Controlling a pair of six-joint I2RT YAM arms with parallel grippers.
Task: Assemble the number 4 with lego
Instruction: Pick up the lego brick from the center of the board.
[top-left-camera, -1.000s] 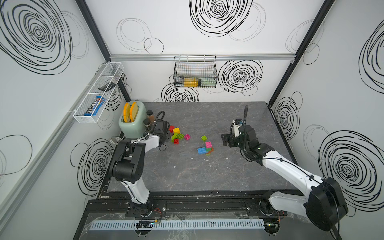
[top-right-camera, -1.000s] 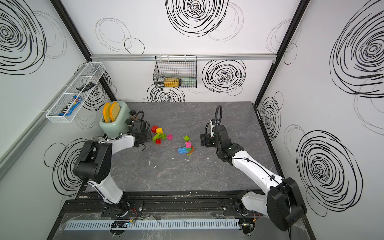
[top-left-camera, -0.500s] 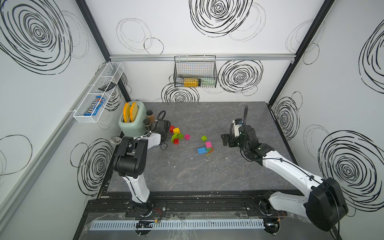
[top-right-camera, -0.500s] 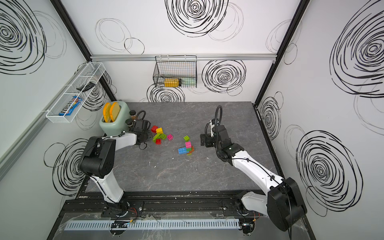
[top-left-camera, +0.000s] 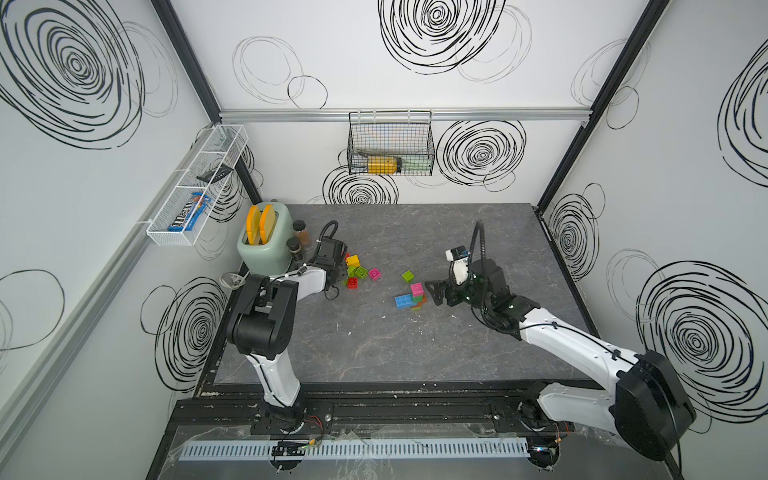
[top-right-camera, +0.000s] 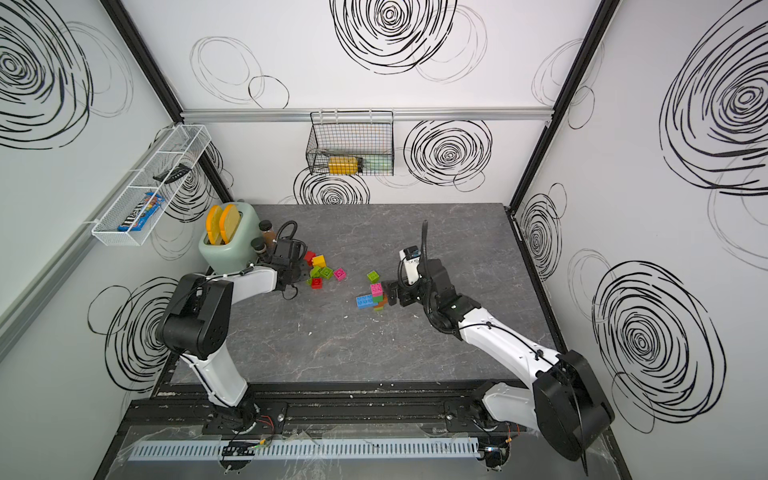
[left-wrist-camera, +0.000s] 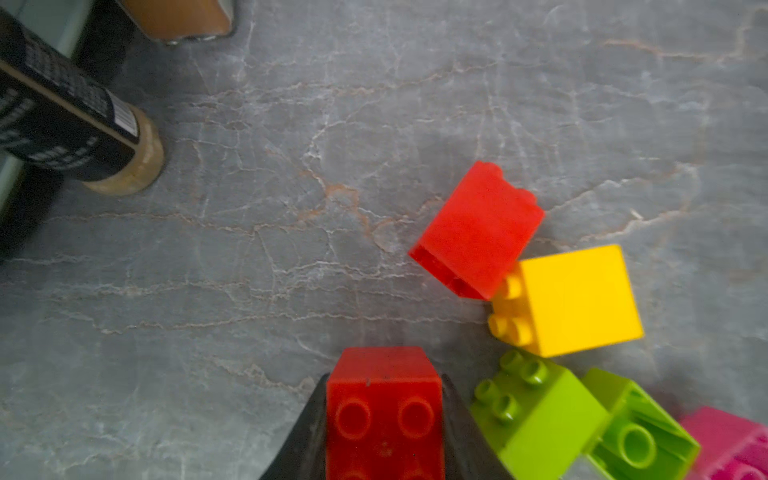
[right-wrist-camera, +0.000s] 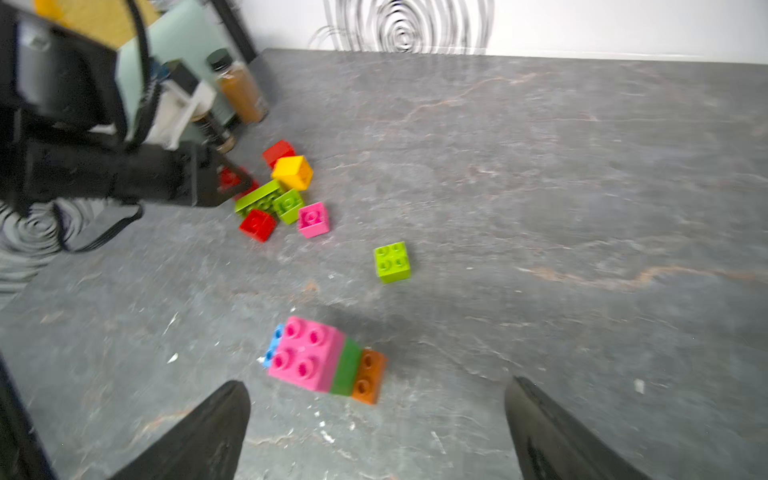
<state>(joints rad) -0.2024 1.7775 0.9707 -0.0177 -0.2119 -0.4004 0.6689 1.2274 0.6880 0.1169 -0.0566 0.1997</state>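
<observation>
In the left wrist view my left gripper (left-wrist-camera: 384, 386) is shut on a red lego brick (left-wrist-camera: 384, 419), studs facing the camera. Beside it lie a red brick on its side (left-wrist-camera: 478, 230), a yellow one (left-wrist-camera: 577, 299), a lime oblong (left-wrist-camera: 536, 415) and a pink one (left-wrist-camera: 731, 440). In both top views that gripper (top-left-camera: 338, 268) sits at the left edge of the loose pile (top-right-camera: 324, 272). A joined cluster of pink, green, orange and blue bricks (top-left-camera: 411, 296) (right-wrist-camera: 316, 357) lies mid-table. My right gripper (right-wrist-camera: 376, 384) (top-left-camera: 432, 291) stands open just right of it, not touching. A lone lime brick (right-wrist-camera: 392, 262) lies between the groups.
A mint toaster (top-left-camera: 264, 243) with two spice jars (top-left-camera: 302, 232) stands at the table's back left, close behind my left gripper; both jars show in the left wrist view. A wire basket (top-left-camera: 390, 143) and a white wire shelf (top-left-camera: 199, 187) hang on the walls.
My left gripper's jaws have closed in onto the red brick at the pile, and the left arm's elbow has shifted a little. The right arm has moved closer to the joined cluster, still open.
</observation>
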